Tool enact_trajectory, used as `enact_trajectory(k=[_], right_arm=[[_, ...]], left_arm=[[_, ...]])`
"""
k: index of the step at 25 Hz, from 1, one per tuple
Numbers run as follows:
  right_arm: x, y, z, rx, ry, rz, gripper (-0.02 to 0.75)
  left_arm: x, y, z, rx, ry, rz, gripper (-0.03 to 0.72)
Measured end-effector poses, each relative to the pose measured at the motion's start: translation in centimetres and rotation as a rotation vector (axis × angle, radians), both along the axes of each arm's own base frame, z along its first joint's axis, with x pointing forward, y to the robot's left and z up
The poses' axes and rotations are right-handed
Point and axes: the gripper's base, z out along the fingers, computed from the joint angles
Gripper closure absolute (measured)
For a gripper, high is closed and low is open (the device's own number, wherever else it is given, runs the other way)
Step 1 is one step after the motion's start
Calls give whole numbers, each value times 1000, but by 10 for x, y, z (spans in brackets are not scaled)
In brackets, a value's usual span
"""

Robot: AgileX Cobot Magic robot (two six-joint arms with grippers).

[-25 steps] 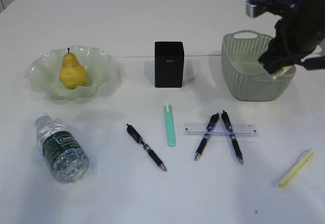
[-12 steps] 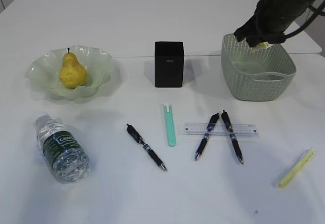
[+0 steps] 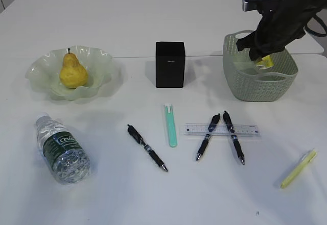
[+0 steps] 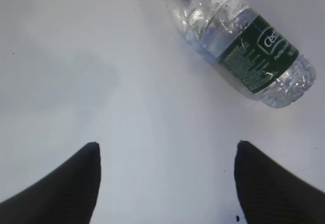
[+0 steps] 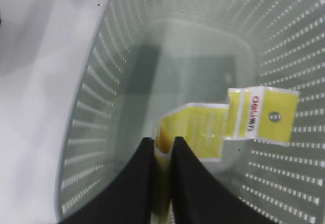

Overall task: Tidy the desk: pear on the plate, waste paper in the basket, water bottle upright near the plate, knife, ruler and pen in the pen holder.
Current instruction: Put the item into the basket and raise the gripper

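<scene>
While the right gripper (image 5: 162, 148) hangs over the basket (image 3: 255, 84) at far right, its fingers pinch one edge of the waste paper (image 5: 213, 125); the yellow packet dangles inside, red print on its white end too blurred to read. The left gripper (image 4: 165, 176), fingers spread wide, hovers above bare table near the water bottle (image 4: 244, 43), which lies on its side, dark green label reading "Cest…". The pear (image 3: 72, 72) sits on the plate (image 3: 46, 79), far left.

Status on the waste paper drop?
Right pincer pinching waste paper inside basket, not released. Left pincer open, empty near water bottle. Nothing blocking.
</scene>
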Motion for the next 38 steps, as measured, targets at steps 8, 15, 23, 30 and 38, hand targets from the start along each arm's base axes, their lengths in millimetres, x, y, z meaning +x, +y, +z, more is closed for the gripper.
enact_trajectory(k=[8, 15, 23, 30, 38], right_arm=[[2, 1, 1, 21, 0, -24, 250], [-7, 1, 10, 53, 49, -40, 225], [-36, -1, 38, 43, 215, -51, 237], [-62, -1, 76, 52, 241, -51, 255], [-110, -3, 80, 50, 341, -54, 255]], left_arm=[[0, 0, 0, -1, -5, 0, 109], [0, -1, 0, -18, -4, 3, 109], [1, -2, 0, -23, -7, 4, 115], [1, -2, 0, -23, -7, 4, 129], [0, -4, 0, -54, -2, 11, 137]])
